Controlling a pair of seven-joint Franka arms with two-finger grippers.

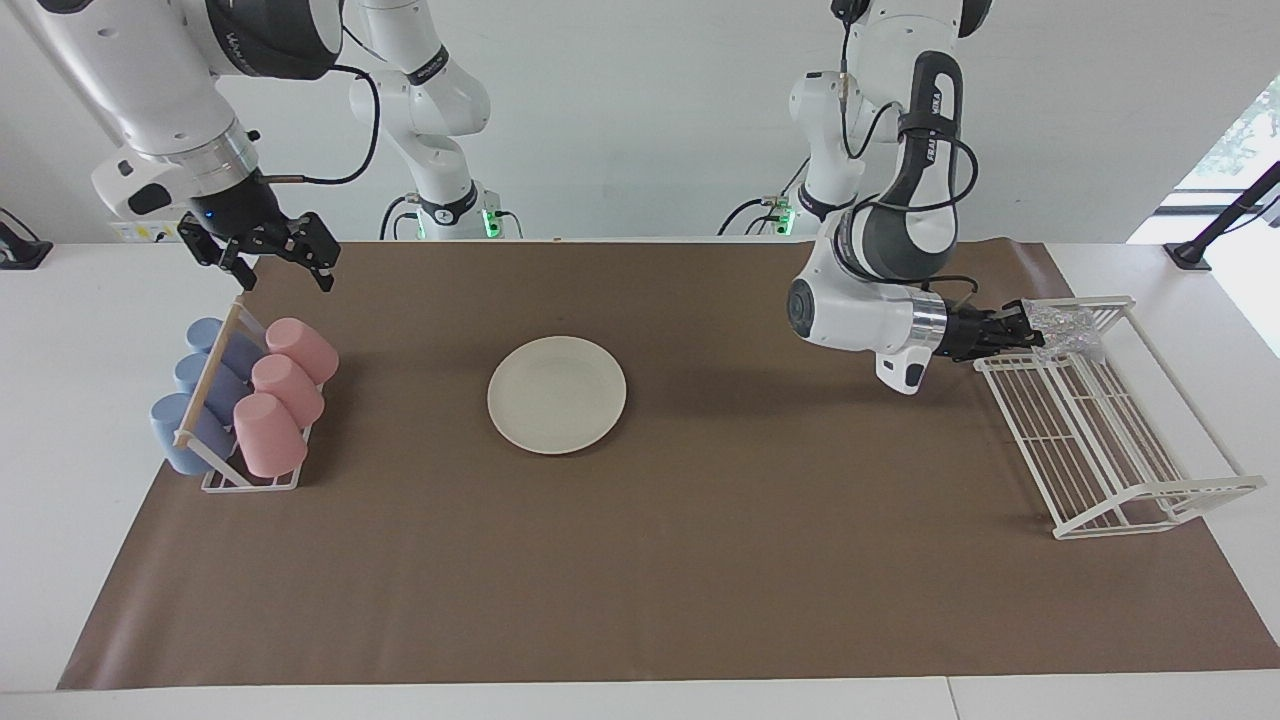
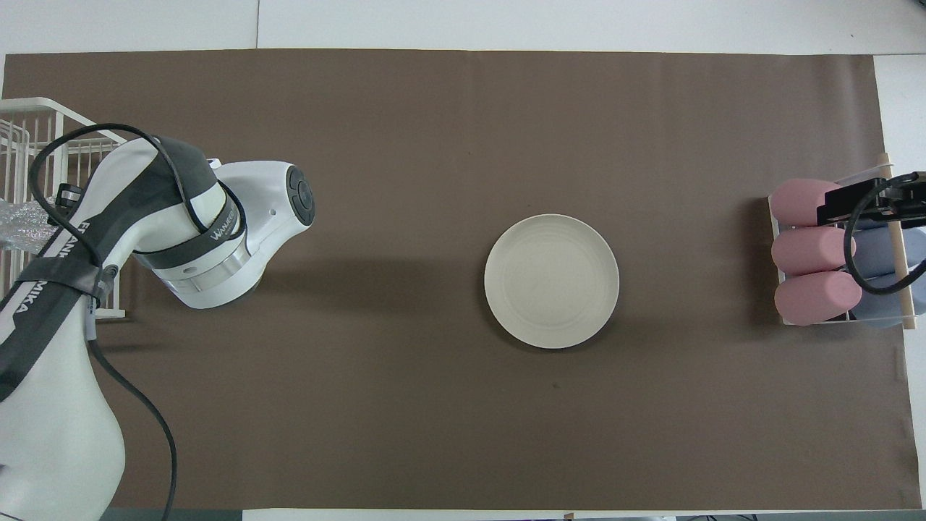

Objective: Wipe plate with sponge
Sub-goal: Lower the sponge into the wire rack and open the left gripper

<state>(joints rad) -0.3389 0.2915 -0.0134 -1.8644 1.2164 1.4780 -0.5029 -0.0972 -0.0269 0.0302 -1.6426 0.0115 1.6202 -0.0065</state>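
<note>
Two arms are up: the left pincer [image 1: 1028, 331] is clenched on the sponge [image 1: 1066, 326], holding it over the white wire rack [image 1: 1110, 440]; the right pincer [image 1: 272, 252], released, hangs over the cup rack [image 1: 240, 400]. Between both pincers the plate [image 1: 557, 394] lies on the tabletop [image 1: 700, 560]

The round cream plate [image 1: 556, 394] looks smooth and matt. A matt brown paper sheet [image 1: 660, 580] covers the glossy white bench [image 1: 70, 330]. The crinkly silver sponge [image 1: 1065, 325] glitters over the white-coated wire rack [image 1: 1100, 440].
</note>
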